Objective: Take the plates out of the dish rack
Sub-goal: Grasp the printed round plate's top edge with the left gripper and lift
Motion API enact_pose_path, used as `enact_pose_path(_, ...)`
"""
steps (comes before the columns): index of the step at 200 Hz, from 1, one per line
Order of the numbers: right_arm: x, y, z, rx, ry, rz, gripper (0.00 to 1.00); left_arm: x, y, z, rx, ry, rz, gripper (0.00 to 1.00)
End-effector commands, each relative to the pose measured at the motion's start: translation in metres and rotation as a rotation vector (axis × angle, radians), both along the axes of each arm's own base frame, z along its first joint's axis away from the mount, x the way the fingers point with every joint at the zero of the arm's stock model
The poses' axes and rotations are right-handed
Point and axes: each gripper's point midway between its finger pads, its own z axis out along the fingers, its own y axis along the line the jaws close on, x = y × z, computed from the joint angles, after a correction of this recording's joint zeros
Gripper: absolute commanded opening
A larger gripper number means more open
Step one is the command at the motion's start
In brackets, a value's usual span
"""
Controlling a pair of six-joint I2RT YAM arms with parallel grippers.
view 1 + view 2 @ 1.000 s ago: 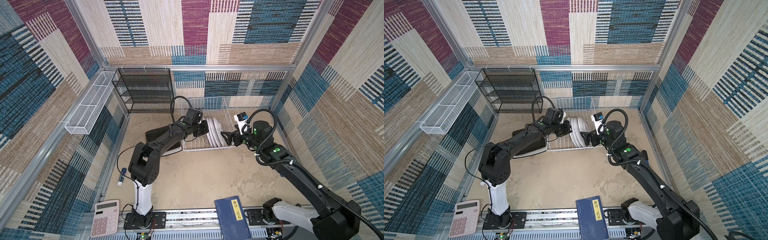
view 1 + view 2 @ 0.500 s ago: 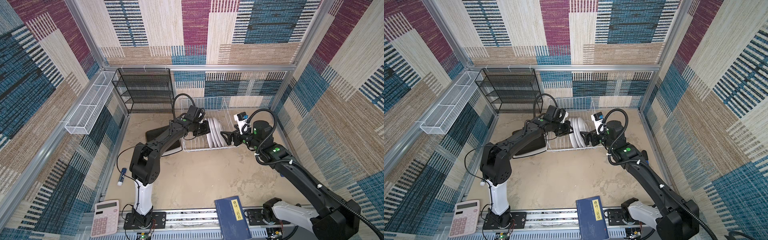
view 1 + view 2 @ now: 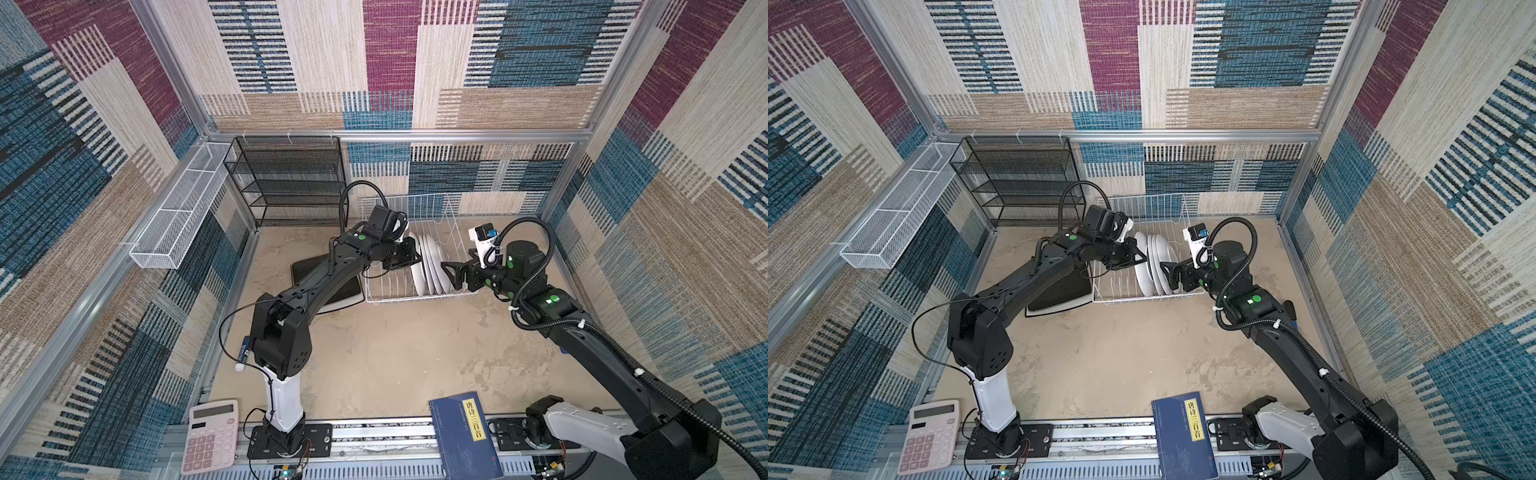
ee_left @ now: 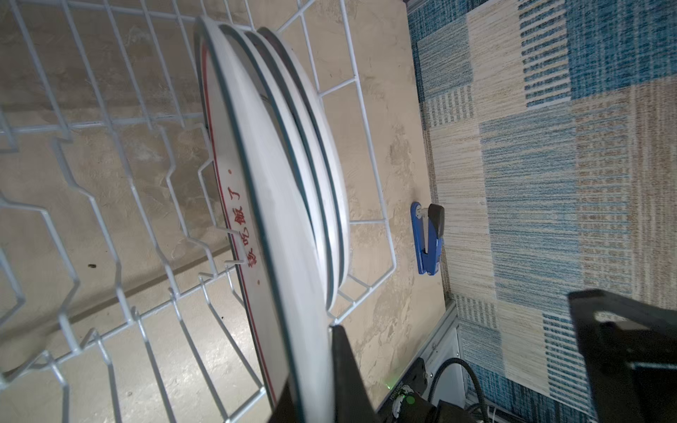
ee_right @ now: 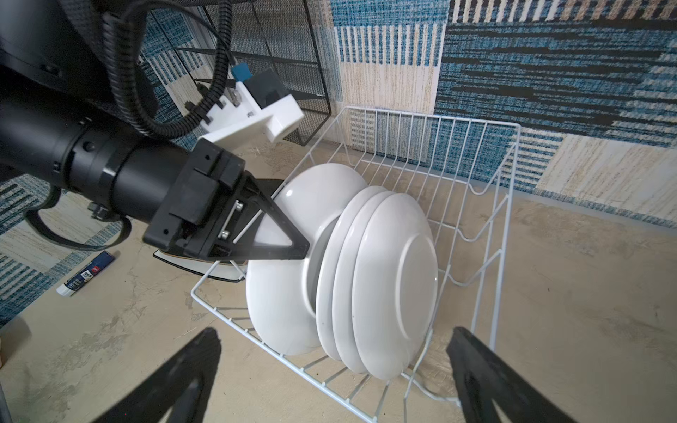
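Four round white plates (image 5: 395,285) are stood on edge, close together, toward the right end of the dish rack (image 3: 386,300), which is set on the table near the back wall. The left gripper (image 3: 415,259) is clenched on the upper rim of the end plate (image 3: 417,282), the one at the left of the row. In the right wrist view its triangular fingers (image 5: 263,254) are seen pinched over that rim. The gripped plate is leaned slightly away from the other three at the top, with its lower edge down among the rack's wires. The right gripper (image 3: 451,276) is held spread wide, grasping nothing, just beside the outermost plate at the opposite end of the row; whether it touches that plate cannot be told. A black square plate (image 3: 303,268) is laid flat on a white square plate (image 3: 349,301) on the table, just beside the rack's left end and partly hidden under the left arm.
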Motion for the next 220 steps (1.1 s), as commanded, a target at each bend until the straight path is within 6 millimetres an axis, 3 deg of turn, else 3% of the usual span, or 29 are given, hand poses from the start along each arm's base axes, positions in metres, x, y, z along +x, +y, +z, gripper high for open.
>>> enact_pose_path(1, 0.002, 0.003, 0.014, 0.034, -0.04, 0.004, 0.99, 0.001, 0.007, 0.015, 0.022, -0.053, 0.003, 0.0)
enact_pose_path(142, -0.001, 0.005, 0.03, 0.101, -0.062, 0.012, 0.99, -0.011, 0.032, 0.069, 0.007, -0.171, 0.066, 0.0)
enact_pose_path(220, 0.013, 0.002, 0.042, 0.19, 0.026, -0.027, 0.99, -0.017, 0.065, 0.117, 0.105, -0.39, 0.073, 0.0)
